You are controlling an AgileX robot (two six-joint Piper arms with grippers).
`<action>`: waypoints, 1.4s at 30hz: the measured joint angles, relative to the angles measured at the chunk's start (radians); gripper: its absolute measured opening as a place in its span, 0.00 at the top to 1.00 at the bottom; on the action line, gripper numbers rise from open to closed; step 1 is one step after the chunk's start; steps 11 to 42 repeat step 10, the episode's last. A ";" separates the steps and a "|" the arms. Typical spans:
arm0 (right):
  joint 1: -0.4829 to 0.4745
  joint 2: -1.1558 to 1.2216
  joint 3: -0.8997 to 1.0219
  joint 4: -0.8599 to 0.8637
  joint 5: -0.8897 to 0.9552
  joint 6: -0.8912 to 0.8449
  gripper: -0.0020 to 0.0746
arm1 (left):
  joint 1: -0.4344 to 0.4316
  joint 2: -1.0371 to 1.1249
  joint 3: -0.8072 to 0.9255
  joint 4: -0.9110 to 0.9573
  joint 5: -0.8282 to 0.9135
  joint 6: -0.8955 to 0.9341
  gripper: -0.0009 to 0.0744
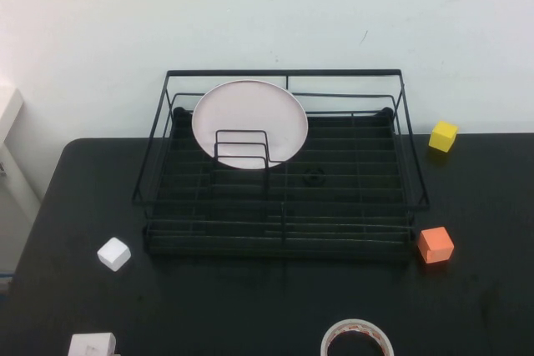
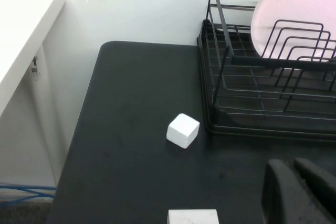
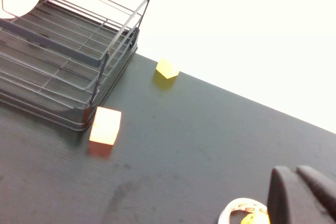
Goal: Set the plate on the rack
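Plate (image 1: 249,122), pale pink, round, standing tilted in rack (image 1: 282,224) behind its wire loops (image 1: 242,149). I see left gripper (image 2: 302,192) near white cube (image 2: 183,130), right gripper (image 3: 304,195) by tape (image 3: 239,212); both look closed, empty.

We find the rack (image 1: 282,164) at the middle of the table (image 1: 250,306), toward its far edge. The plate (image 1: 249,122) stands on edge inside the rack, in its far-left part, leaning behind the upright wire loops (image 1: 242,149). A cube (image 1: 443,136) lies just right of the rack's far corner, and a second cube (image 1: 435,245) just beside its near-right corner. A third cube (image 1: 114,253) lies left of the near-left corner, slightly apart. A block (image 1: 92,345) sits at the near-left table edge. A tape roll (image 1: 357,338) lies at the near edge, right of centre. The left gripper (image 2: 302,195) hangs over the near-left table, and the right gripper (image 3: 304,196) is beside the tape roll.
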 joint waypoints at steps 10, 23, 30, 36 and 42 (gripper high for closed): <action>-0.002 0.000 0.066 0.000 -0.056 0.034 0.98 | 0.000 0.000 0.000 0.000 0.000 0.000 0.99; -0.002 0.000 0.066 0.000 -0.056 0.034 0.98 | 0.000 0.000 0.000 0.000 0.000 0.000 0.99; -0.002 0.000 0.066 0.000 -0.056 0.034 0.98 | 0.000 0.000 0.000 0.000 0.000 0.000 0.99; -0.002 0.000 0.066 0.000 -0.056 0.034 0.98 | 0.000 0.000 0.000 0.000 0.000 0.000 0.99; -0.002 0.000 0.066 0.000 -0.056 0.034 0.98 | 0.000 0.000 0.000 0.000 0.000 0.000 0.99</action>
